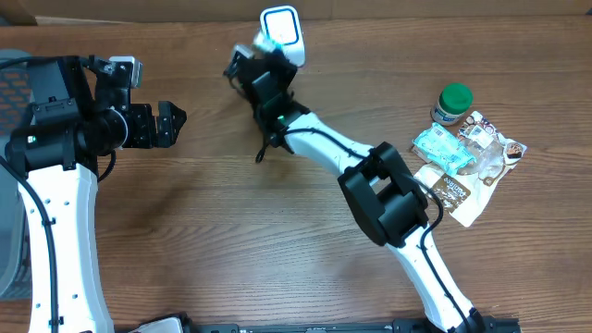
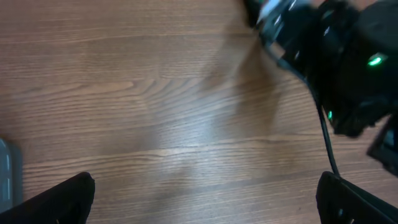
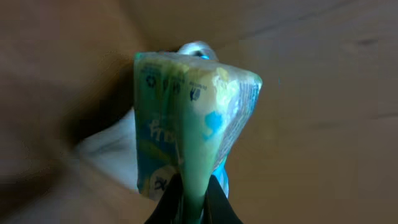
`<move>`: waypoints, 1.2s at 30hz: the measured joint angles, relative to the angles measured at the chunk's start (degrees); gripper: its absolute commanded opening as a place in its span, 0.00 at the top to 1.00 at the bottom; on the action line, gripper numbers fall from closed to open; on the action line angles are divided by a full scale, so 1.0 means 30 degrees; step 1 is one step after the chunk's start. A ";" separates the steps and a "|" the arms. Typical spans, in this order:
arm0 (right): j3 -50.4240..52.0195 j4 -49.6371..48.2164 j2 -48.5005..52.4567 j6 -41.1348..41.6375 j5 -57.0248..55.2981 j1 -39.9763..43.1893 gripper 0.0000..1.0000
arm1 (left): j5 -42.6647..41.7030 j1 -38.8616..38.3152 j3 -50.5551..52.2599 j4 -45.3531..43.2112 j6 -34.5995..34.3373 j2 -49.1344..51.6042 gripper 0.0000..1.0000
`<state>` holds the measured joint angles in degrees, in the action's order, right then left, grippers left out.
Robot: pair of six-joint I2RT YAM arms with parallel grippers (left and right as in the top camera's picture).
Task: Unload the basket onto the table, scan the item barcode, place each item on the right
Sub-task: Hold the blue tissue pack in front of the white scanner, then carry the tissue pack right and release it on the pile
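My right gripper (image 3: 191,186) is shut on the bottom seam of a green and teal packet (image 3: 193,106), which stands upright above the fingers. In the overhead view that gripper (image 1: 260,57) reaches to the far middle of the table and holds the packet (image 1: 265,42) right against a white scanner with a blue rim (image 1: 281,26). The scanner's pale edge (image 3: 198,47) peeks out behind the packet. No barcode shows. My left gripper (image 1: 172,124) hangs open at the left with nothing in it. In its own view the left gripper (image 2: 205,205) shows only bare wood between its wide-set fingers.
At the right lie a green-lidded jar (image 1: 453,102), a teal packet (image 1: 441,148), a clear wrapper (image 1: 490,148) and a white sachet (image 1: 453,194). A grey bin (image 1: 7,231) stands at the left edge. The right arm (image 2: 336,56) fills the upper right of the left wrist view.
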<state>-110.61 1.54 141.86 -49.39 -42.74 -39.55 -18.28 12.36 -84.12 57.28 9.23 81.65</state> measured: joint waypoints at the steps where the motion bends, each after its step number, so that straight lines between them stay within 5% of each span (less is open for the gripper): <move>1: 0.0036 0.1887 -0.0430 0.0947 0.0437 -0.0240 0.96 | 0.0000 0.0000 0.0000 -0.0015 0.0000 0.0000 0.00; 13: 0.0044 1.8455 -0.6863 1.4156 0.9887 0.0022 0.96 | 0.0007 0.0000 0.0000 -0.0015 0.0000 0.0000 0.00; 20: 0.0058 2.7817 -0.8553 2.0378 1.1198 0.0634 0.96 | 0.0007 0.0000 0.0000 0.0000 0.0000 0.0000 0.00; 30: 0.3395 2.7962 -0.8539 2.6418 0.9245 0.7970 0.95 | 0.0007 0.0000 0.0000 -0.0015 -0.0007 0.0000 0.00; 32: 0.3570 2.7117 -0.8517 2.6716 0.9777 0.9770 0.87 | 0.0007 0.0000 0.0000 -0.0007 0.0000 0.0000 0.00; 36: 0.3570 2.6425 -0.8517 2.6563 1.1482 1.2473 0.39 | 0.0007 0.0000 0.0000 -0.0007 0.0000 0.0000 0.00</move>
<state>-99.90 80.82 116.31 30.30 -8.29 -2.13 -18.26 12.36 -84.12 57.25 9.23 81.65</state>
